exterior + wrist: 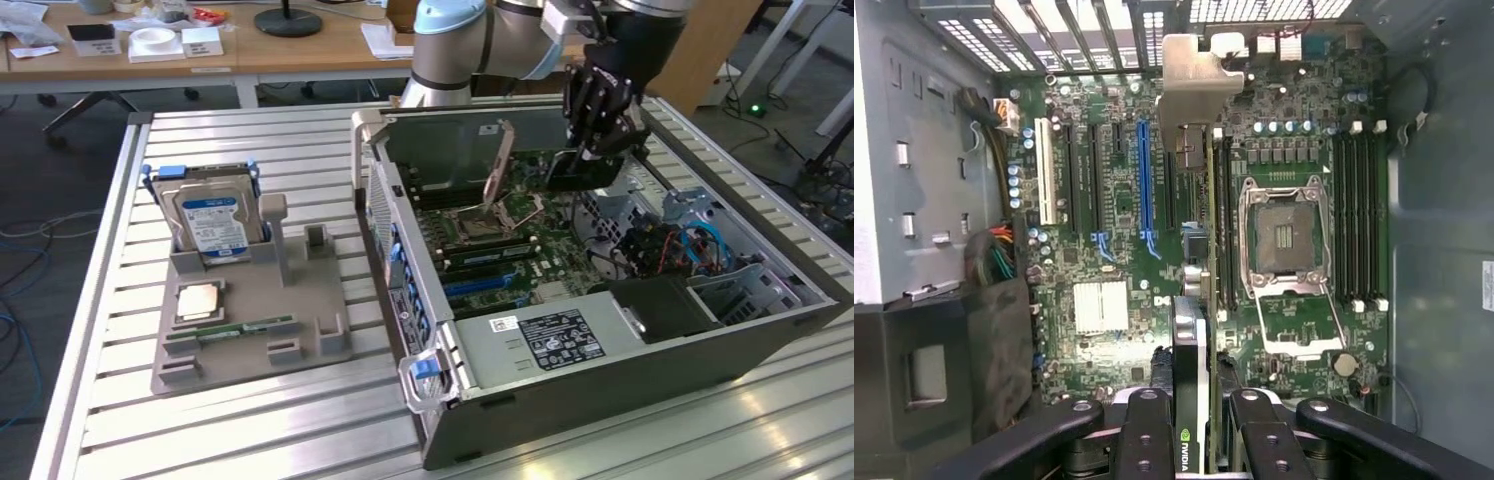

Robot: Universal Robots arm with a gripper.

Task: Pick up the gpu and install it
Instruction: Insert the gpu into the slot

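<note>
Looking down past our gripper [1194,405], we see its dark fingers [1144,440] clamped on the graphics card [1190,350], which stands on edge between them with a green logo close to the grip. The card's silvery bracket [1199,85] sits at its far end, toward the slotted rear wall of the computer case [601,385]. Beneath the card lies the motherboard [1104,250], and we judge the card to hang above it, not yet seated: it runs between the long blue slot [1144,170] and the open processor socket [1284,235], and we cannot tell which slot lies directly under it. In the exterior view the arm [454,30] holds the card upright inside the open case, near the case's back end. So pickup looks done and we are in the install step. To our mind, seating calls for the card's lower edge to line up squarely over a slot, the bracket to meet its opening in the rear wall, and then a straight, even press; any tilt could catch the connector on the slot's lip. Farther off, right beside the case on the exterior view's left, a grey holder [254,358] carries an upright hard drive [214,225], a bare processor chip [200,300] and a small memory stick [247,327]
</note>
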